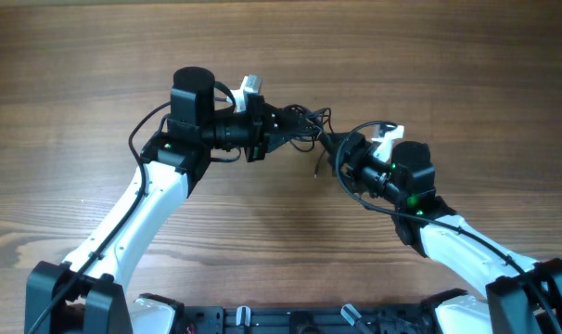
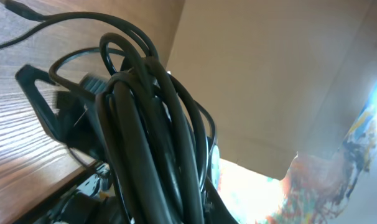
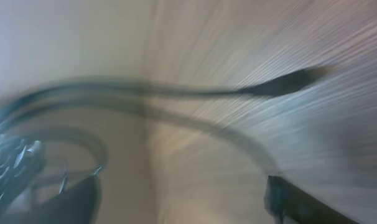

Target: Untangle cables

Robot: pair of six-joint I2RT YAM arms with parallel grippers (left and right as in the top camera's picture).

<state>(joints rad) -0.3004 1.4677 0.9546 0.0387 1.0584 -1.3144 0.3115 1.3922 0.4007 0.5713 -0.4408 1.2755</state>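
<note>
A tangle of thin black cables (image 1: pixel 306 122) hangs between my two grippers above the wooden table. My left gripper (image 1: pixel 281 125) is shut on the bundle. In the left wrist view the looped cables (image 2: pixel 145 124) fill the frame, rising out of the jaws (image 2: pixel 170 208). My right gripper (image 1: pixel 340 152) is just right of the tangle. In the blurred right wrist view its fingers (image 3: pixel 182 186) are spread wide with nothing between them, and one cable with a plug end (image 3: pixel 288 81) crosses in front. A loose cable end (image 1: pixel 315 168) dangles toward the table.
The wooden table (image 1: pixel 281 46) stretches all around. The arm bases and a black frame (image 1: pixel 290 320) sit at the near edge. A cardboard panel (image 2: pixel 269 74) shows beyond the table in the left wrist view.
</note>
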